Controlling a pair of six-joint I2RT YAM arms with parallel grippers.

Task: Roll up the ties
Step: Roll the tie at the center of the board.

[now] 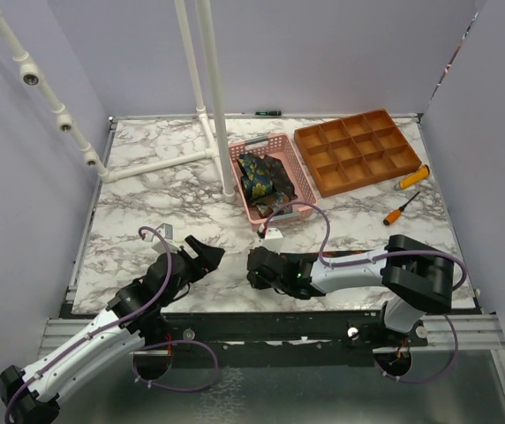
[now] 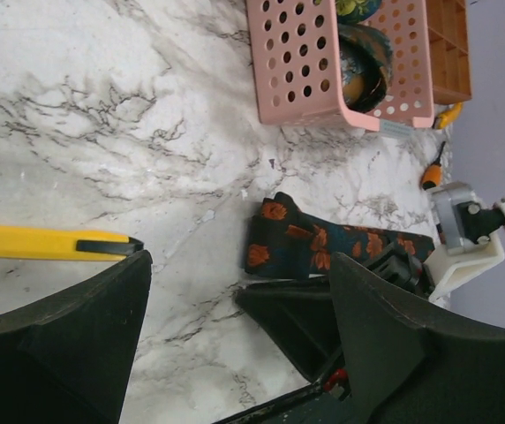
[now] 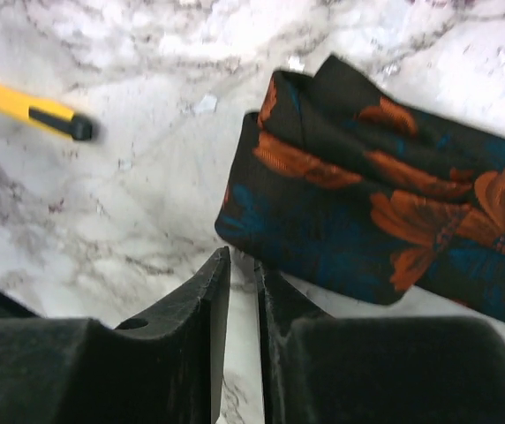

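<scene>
The orange-flowered tie (image 3: 385,203) lies on the marble just beyond the right fingers (image 3: 204,300).

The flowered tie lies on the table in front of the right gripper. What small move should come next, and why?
Probably open the right gripper wider, then ease it forward over the folded end of the tie. Its jaws stand almost together with nothing between them. The layered fabric lies just beyond the fingertips and looks thicker than that gap.
</scene>
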